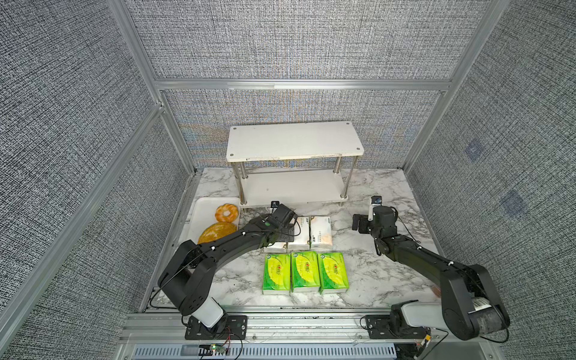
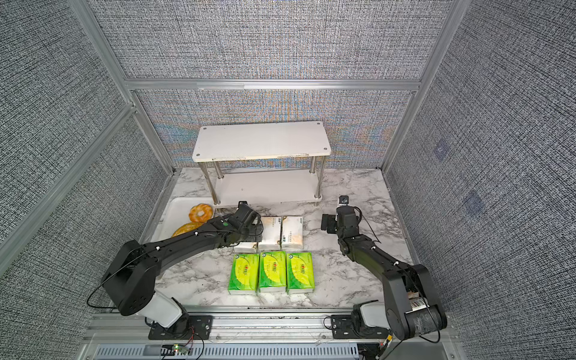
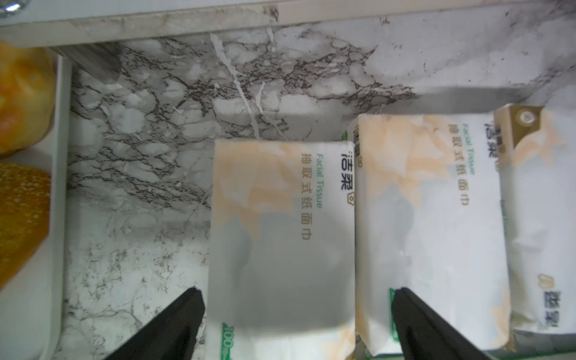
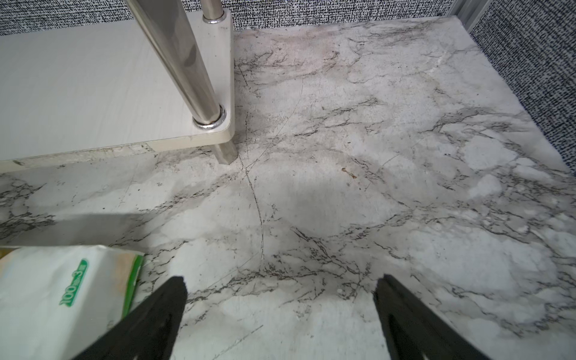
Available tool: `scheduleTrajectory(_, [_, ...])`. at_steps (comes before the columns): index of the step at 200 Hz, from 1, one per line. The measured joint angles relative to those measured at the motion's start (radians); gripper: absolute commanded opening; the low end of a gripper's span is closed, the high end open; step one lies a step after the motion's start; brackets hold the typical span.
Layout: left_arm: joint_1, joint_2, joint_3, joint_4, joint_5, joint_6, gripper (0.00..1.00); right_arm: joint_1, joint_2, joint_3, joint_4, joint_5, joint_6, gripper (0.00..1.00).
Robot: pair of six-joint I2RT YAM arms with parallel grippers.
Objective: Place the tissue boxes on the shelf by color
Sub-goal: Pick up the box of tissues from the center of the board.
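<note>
Green tissue packs: three bright green soft brick-shaped packs with a yellow swoosh point(image 1: 276, 273) point(image 1: 305, 271) point(image 1: 333, 271), side by side in a row on the white marble-patterned table point(image 1: 374, 274), at its near side.
White tissue packs: three white-cream soft packs with peach patches, in a second row just behind the green row. The one nearest the tray point(image 3: 280, 233) is mostly covered by the left arm in both top views. The middle one point(image 1: 301, 233) and the outer one point(image 1: 321, 232) show clearly.
Shelf: one two-tier rack of white boards on four shiny metal legs point(image 1: 294, 140), at the back of the table, behind all six packs.
Left hand point(image 3: 297, 297): released, fingers spread wide, straddling the white pack nearest the tray. I cannot tell whether it touches the pack.
Right hand point(image 4: 280, 286): released, fingers spread wide over bare table, near the shelf's front leg, grasping nothing.
Tray: one flat white tray point(image 1: 199, 215), left of the packs.
Bread: one orange ring point(image 1: 226, 213) and one orange loaf point(image 1: 216, 233), both on the tray.
</note>
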Motion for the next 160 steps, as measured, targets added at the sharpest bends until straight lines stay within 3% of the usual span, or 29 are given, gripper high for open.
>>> scheduleTrajectory(160, [-0.016,0.04,-0.037,-0.008,-0.06,-0.014,0.99,-0.002,0.001,-0.015,-0.008,-0.026,0.031,0.99])
